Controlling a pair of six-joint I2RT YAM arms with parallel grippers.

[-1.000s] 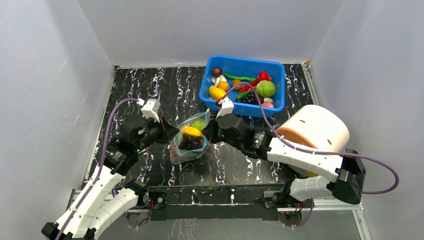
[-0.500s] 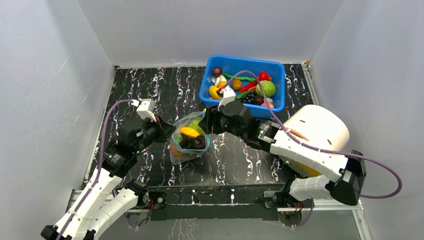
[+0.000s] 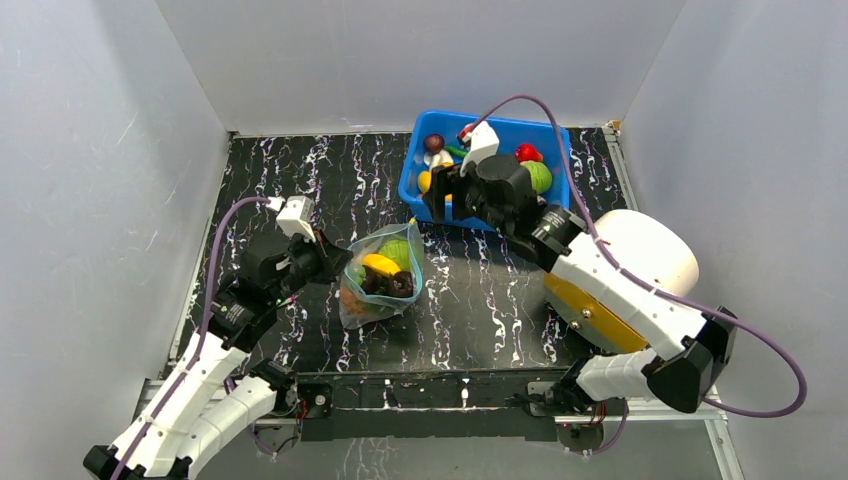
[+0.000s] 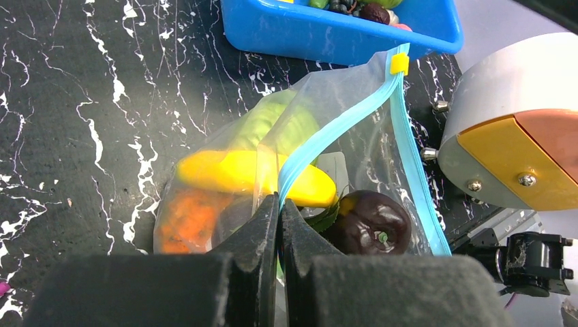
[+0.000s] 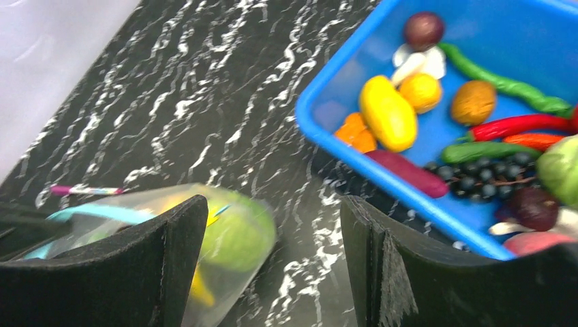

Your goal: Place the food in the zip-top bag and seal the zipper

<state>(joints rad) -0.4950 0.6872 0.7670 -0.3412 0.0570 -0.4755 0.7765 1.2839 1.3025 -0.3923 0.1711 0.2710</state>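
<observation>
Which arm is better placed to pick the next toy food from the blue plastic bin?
Right. The right gripper is open, empty and beside the blue plastic bin; the left gripper is shut on the teal zipper strip of the clear plastic bag.

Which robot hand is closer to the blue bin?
Right. The right gripper hangs open at the near-left corner of the bin; the left gripper is farther off, shut on the zipper.

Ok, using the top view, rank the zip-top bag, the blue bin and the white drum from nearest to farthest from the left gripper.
From the left gripper:
1. zip-top bag: in its grip, pinched at the mouth edge, just to the gripper's right.
2. blue bin: farther back and to the right.
3. white drum: at the far right side, beyond the bin.
</observation>
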